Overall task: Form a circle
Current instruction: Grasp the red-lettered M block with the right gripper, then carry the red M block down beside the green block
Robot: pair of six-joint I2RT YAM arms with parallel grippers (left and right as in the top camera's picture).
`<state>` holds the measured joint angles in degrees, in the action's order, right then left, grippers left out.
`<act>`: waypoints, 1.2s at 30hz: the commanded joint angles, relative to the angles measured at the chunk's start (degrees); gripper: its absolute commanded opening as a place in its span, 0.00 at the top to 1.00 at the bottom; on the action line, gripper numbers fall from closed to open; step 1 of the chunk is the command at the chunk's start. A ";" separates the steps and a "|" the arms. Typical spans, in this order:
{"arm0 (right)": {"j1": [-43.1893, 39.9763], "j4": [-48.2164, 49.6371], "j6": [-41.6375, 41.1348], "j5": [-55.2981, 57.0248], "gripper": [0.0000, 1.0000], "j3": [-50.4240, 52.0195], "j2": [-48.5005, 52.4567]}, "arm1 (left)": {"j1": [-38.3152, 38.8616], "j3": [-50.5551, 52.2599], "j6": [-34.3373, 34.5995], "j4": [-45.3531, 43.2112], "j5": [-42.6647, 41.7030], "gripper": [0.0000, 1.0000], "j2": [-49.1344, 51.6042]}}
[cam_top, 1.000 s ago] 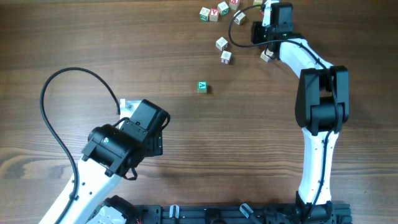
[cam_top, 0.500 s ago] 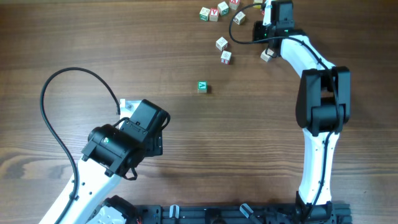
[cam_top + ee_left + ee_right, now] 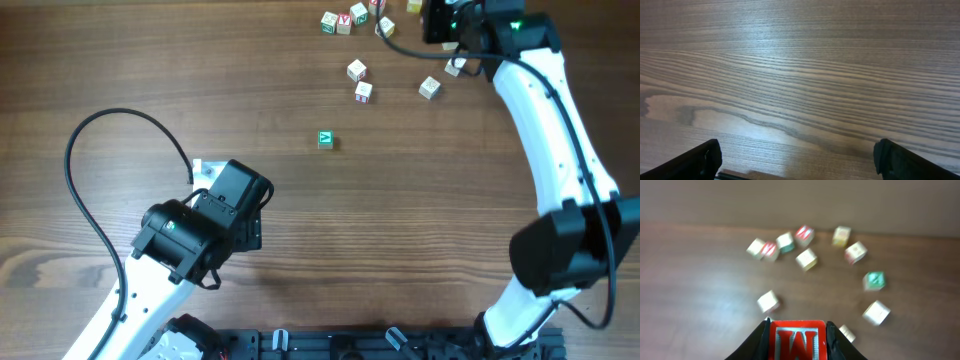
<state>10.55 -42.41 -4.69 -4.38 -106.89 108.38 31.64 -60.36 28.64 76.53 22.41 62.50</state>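
R gripper (image 3: 797,336) is pinching a red block (image 3: 797,343) btwn its fingers (image 3: 761,336), jaws pressed in on both sides of it. The face twd the wrist cam is showing one big letter, M or W depending on which way up. That view is blurry, but the held block looks to be up off the table (image 3: 200,60), w/ other blocks lying well below it.

From overhead, the R arm (image 3: 545,110) is stretching out to the far edge of the table and the gripper is sitting right at the top of the pic. Can't make out the red block itself from up there.

The loose blocks (image 3: 344,21) are lying scattered, not in any ring. Most are bunching along the far edge, just left of the R gripper. A pair (image 3: 359,81) is sitting a bit nearer, one behind the other and close together. Another single (image 3: 429,88) is lying right of that pair, near the arm, and one more is half tucked under the arm. A green block (image 3: 325,139) is sitting alone twd mid-table, well apart from the rest.

L gripper (image 3: 799,156) is hanging over bare wood, fingers spread as wide as they go, nothing btwn them. L arm (image 3: 195,225) is parked at the near-left corner, its black cable (image 3: 68,160) looping out to the side.
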 commanded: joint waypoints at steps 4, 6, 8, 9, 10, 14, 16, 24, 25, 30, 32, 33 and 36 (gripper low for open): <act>5.29 -7.89 -7.06 0.52 0.81 3.61 0.17 | -0.31 0.09 0.79 -0.02 -0.50 0.00 -0.42; 6.54 -7.74 -10.19 0.52 0.81 6.60 0.17 | -0.31 0.09 0.79 -0.02 -0.52 0.00 -0.42; 7.98 -6.47 -12.48 0.55 0.81 10.69 0.15 | -0.31 0.09 0.79 -0.02 -0.52 0.00 -0.42; 8.70 -5.51 -12.61 0.52 0.81 12.74 0.17 | -0.31 0.09 0.79 -0.02 -0.52 0.00 -0.42; 9.40 -4.17 -13.49 0.57 0.82 14.91 0.17 | -0.31 0.09 0.79 -0.02 -0.52 0.00 -0.42; 11.58 2.93 -16.41 0.52 0.81 22.97 0.17 | -0.31 0.09 0.79 -0.02 -0.52 0.00 -0.42; 12.61 7.65 -20.20 0.52 0.82 27.58 0.17 | -0.31 0.09 0.79 -0.02 -0.52 0.00 -0.42; 15.13 17.86 -22.67 0.55 0.81 34.21 0.17 | -0.31 0.09 0.79 0.00 -0.52 0.00 -0.42; 15.17 18.36 -22.69 0.55 0.81 34.21 0.17 | -0.31 0.09 0.79 -0.02 -0.52 0.00 -0.42; 15.17 21.97 -22.71 0.55 0.82 34.23 1.42 | -0.31 0.09 0.79 0.00 -0.52 0.00 -0.42; 15.17 22.58 -22.71 0.59 0.82 34.23 2.25 | -0.31 0.09 0.79 0.00 -0.52 0.00 -0.42; 15.17 22.97 -22.64 0.59 0.82 34.23 2.93 | -0.31 0.09 0.79 -0.02 -0.52 0.00 -0.42; 15.17 23.74 -22.62 0.59 0.82 34.23 4.74 | -0.31 0.09 0.79 -0.02 -0.52 0.00 -0.42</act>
<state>25.52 -19.40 -26.98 -4.40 -72.73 110.13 31.64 -60.36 28.64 76.53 22.41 62.50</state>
